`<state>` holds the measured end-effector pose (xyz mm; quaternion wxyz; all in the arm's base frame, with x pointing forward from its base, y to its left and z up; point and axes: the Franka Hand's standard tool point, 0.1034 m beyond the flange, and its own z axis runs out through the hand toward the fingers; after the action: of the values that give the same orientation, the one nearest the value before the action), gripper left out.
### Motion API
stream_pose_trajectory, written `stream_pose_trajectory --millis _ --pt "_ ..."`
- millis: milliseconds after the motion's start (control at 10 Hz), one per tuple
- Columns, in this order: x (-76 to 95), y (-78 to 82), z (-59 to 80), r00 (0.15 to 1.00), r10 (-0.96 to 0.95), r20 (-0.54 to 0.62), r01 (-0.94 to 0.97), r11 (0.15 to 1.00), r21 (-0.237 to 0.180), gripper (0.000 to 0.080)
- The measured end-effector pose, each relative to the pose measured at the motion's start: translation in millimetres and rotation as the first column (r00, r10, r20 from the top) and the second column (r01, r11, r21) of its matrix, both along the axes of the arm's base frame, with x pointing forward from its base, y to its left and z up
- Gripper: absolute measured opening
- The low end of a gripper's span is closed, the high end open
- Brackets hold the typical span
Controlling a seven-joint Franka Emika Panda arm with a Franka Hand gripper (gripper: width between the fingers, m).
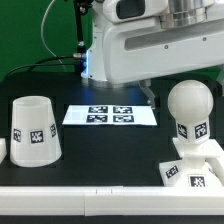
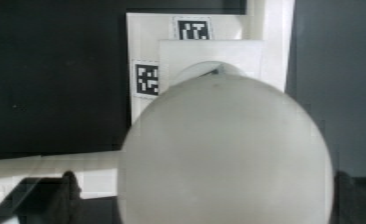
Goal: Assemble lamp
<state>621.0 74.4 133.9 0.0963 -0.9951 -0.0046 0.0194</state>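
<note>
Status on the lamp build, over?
Gripper open, over the bulb, nothing held. Bulb upright on base at exterior view's right; shade apart at its left, not fitted. Nothing blocking the bulb.

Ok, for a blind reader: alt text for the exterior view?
A white bulb stands on a stepped base at the exterior view's right. A cone shade stands at the exterior view's left, the marker board lies between, a robot arm behind.
</note>
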Motion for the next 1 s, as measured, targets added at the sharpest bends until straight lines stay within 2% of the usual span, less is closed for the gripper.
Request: stream_pose_trajectory --millis 300,400,1000 --pt "1.6 8.9 -5.4 1.000 0.004 0.017 -0.004 1.000 -0.002 0.0699" --pt "1.9 8.1 -5.2 1.000 0.003 0.018 -0.003 1.000 -0.003 0.0578" --pt "1.9 8.1 -5.1 1.000 0.003 0.018 -0.003 1.000 -0.003 0.0568"
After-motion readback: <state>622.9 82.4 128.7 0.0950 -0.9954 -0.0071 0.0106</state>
